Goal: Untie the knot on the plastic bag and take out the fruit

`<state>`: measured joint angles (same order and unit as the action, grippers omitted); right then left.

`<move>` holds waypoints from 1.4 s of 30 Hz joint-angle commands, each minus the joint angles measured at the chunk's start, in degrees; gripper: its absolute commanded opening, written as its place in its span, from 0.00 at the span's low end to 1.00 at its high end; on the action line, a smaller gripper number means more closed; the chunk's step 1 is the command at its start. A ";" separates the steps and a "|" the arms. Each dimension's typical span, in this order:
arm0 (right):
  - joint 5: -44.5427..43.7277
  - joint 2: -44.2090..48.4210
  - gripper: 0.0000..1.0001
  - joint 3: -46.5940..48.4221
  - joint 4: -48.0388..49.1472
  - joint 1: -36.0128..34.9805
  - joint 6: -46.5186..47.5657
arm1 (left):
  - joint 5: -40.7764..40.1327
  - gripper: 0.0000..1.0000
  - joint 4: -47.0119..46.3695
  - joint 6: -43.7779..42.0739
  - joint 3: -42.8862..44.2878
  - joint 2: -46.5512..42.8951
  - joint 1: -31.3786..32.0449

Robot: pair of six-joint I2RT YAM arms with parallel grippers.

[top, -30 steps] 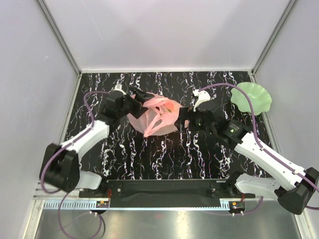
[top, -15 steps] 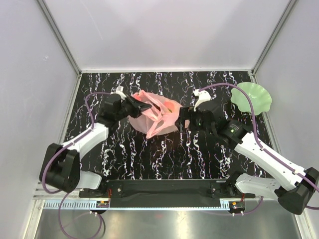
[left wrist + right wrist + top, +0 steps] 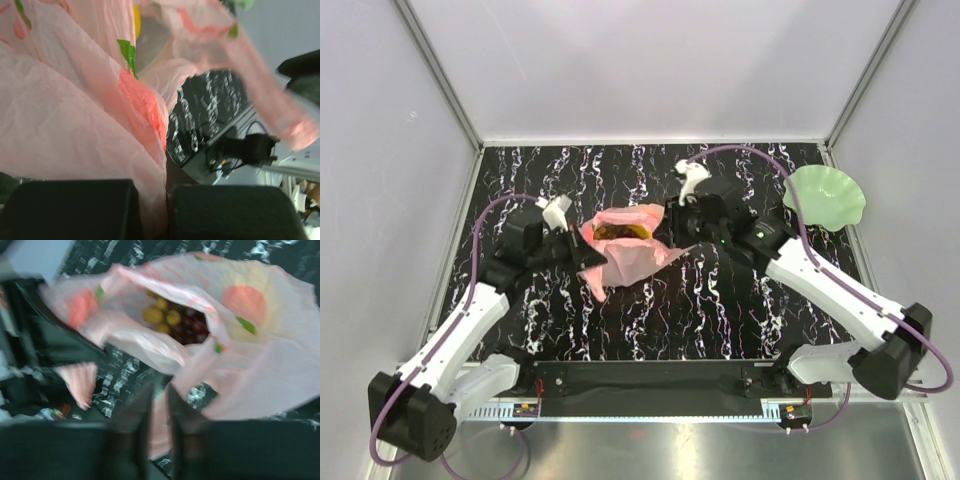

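Observation:
The pink plastic bag (image 3: pixel 630 255) lies mid-table with its mouth spread open. Inside it the fruit shows: small yellow-brown round ones (image 3: pixel 162 317) beside dark red grapes (image 3: pixel 192 330), a dark patch from above (image 3: pixel 618 231). My left gripper (image 3: pixel 576 250) is shut on the bag's left edge; the film (image 3: pixel 100 125) is pinched between its fingers (image 3: pixel 75 207). My right gripper (image 3: pixel 672 222) is at the bag's right side, its jaws nearly together with a pink strip (image 3: pixel 160 425) of the bag between them, blurred. A yellow bit (image 3: pixel 136 15) shows through the film.
A wavy green plate (image 3: pixel 825 195) sits at the back right corner of the black marbled table (image 3: pixel 720 320). White walls enclose the table on three sides. The arm bases and a black rail (image 3: pixel 650 378) line the near edge.
Both grippers have closed on the bag. The left arm drew back toward the near edge, the right gripper moved up and left to the bag, and the bag's mouth has spread open.

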<state>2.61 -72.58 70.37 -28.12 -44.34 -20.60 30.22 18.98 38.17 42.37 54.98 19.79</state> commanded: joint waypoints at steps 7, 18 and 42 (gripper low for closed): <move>7.76 -9.86 0.00 14.79 3.69 -1.19 0.65 | 7.92 0.00 7.39 -9.26 -5.71 -2.16 0.07; 3.29 -23.74 0.00 35.97 -11.16 -7.25 2.85 | 10.74 0.00 2.91 -5.83 -10.11 -5.76 1.74; -18.97 -24.99 0.00 1.29 -1.68 -17.19 -10.77 | 3.72 0.27 6.42 -4.43 -6.87 -12.61 1.92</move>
<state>-17.69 -101.12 76.62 -33.15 -61.49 -28.45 36.56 24.73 33.80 31.94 44.40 21.54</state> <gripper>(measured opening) 0.010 0.186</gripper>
